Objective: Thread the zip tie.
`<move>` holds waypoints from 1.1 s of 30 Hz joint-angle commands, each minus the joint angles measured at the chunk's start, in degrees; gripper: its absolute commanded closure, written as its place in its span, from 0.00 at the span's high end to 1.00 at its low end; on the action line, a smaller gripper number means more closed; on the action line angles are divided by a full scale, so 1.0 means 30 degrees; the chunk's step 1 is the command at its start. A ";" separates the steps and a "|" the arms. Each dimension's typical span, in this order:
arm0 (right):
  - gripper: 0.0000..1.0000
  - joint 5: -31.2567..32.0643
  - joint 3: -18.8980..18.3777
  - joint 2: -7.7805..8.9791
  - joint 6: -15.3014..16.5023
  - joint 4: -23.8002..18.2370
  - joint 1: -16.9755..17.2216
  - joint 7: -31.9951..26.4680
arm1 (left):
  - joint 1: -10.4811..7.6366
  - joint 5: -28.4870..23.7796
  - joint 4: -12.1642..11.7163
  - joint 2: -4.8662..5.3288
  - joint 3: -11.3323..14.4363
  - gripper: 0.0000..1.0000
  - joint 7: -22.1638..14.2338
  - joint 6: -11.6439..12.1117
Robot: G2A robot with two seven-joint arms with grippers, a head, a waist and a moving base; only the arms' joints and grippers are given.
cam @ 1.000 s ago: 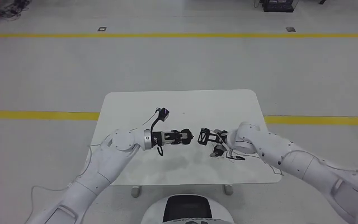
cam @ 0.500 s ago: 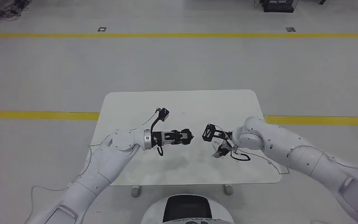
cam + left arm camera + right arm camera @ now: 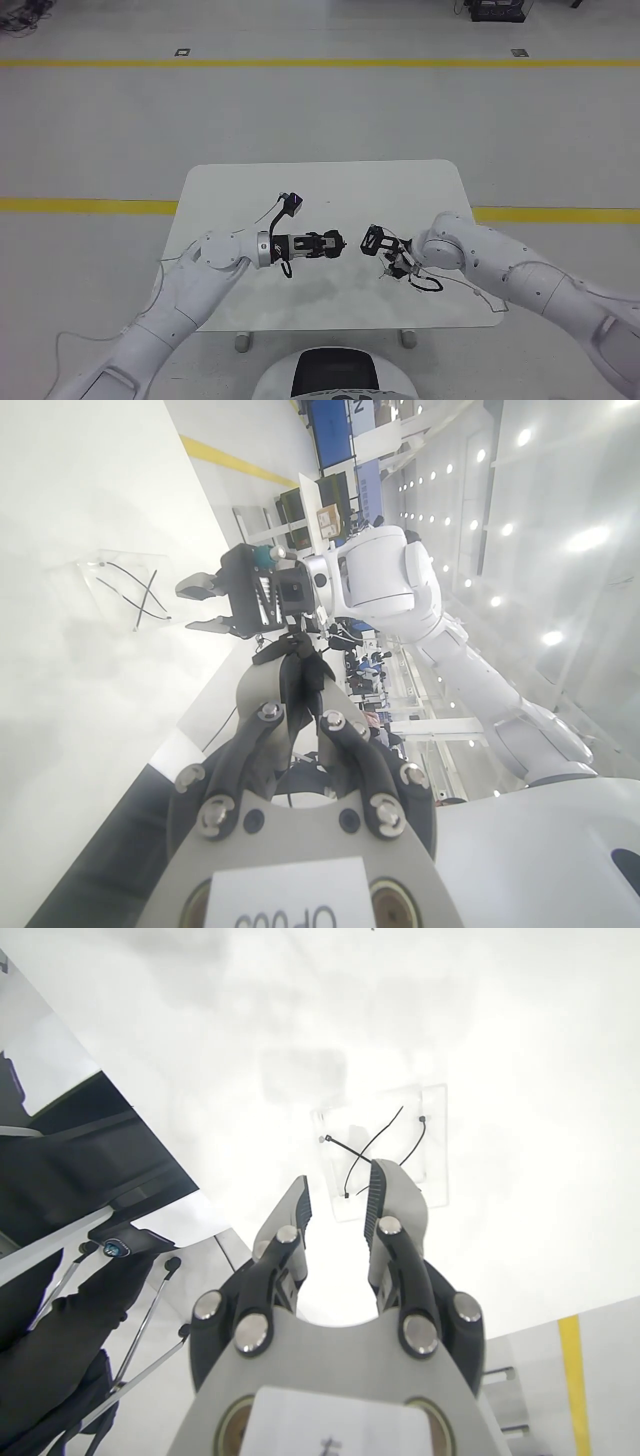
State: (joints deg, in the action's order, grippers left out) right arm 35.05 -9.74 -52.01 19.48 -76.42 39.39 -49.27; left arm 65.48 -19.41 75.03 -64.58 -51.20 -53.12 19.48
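Note:
My left gripper (image 3: 299, 664) is held above the middle of the white table (image 3: 400, 185) and is shut on a black zip tie (image 3: 274, 652), whose bent end sticks out past the fingertips. From above, the left gripper (image 3: 337, 243) points at my right gripper (image 3: 369, 240) across a small gap. The right gripper (image 3: 339, 1175) is open with nothing between its fingers. In the left wrist view the right gripper (image 3: 200, 605) points down at the tray on the table.
A clear flat tray (image 3: 435, 1103) lies on the table below the grippers, holding three loose black zip ties (image 3: 377, 1138). The same tray (image 3: 90, 572) also shows in the left wrist view. The table's front edge is near both arms.
The right gripper has drawn back a little to the right, widening the gap to the left gripper. The left arm has stayed still with the zip tie.

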 commanded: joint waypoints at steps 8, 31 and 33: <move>0.25 0.0732 0.0000 -0.1432 0.0000 0.2287 0.0318 -0.0552 | 0.0000 0.0000 0.0000 0.0000 0.0000 0.00 0.0000 0.0000; 0.29 0.1725 0.0000 -0.3336 0.0000 0.3825 0.0596 -0.0630 | 0.0000 0.0000 0.0000 0.0000 0.0000 0.00 0.0000 0.0000; 0.29 0.1757 0.0000 -0.3340 0.0000 0.3828 0.0603 -0.0717 | 0.0000 0.0000 0.0000 0.0000 0.0000 0.00 0.0000 0.0000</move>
State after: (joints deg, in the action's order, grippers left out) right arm 40.22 -9.74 -62.02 19.48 -64.97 41.20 -51.26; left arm 65.48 -19.41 75.03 -64.58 -51.20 -53.12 19.48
